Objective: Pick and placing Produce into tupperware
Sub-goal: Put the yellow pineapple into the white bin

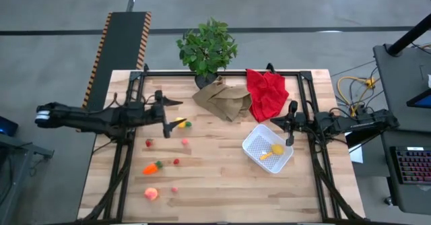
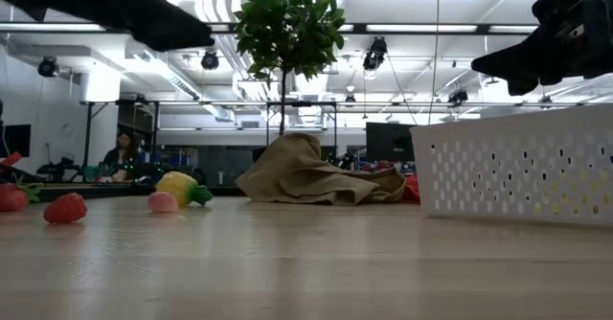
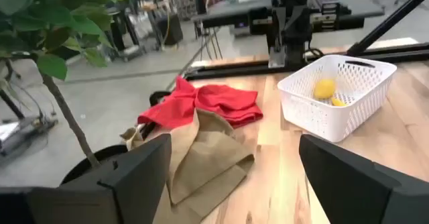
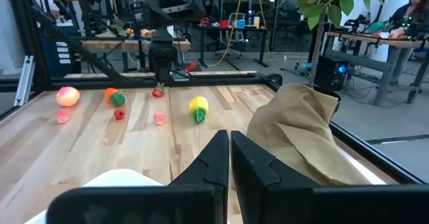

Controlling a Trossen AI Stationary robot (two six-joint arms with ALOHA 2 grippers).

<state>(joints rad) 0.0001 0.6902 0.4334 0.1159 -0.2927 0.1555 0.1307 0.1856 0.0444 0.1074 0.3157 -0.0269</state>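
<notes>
Reaching for more food seems the step now: the left gripper [image 1: 166, 115] hangs with fingers apart, holding nothing, near the yellow-green toy corn [image 1: 180, 123], and should drop onto it, then carry it to the white dotted plastic tub [image 1: 254, 146], where yellow pieces already lie, beside the shut right gripper [image 1: 291, 139].

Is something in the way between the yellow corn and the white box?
Nothing visible. The corn lies on bare table by the open left gripper, and the wood across to the box is clear. The brown cloth and red cloth sit farther back, off that line.
</notes>
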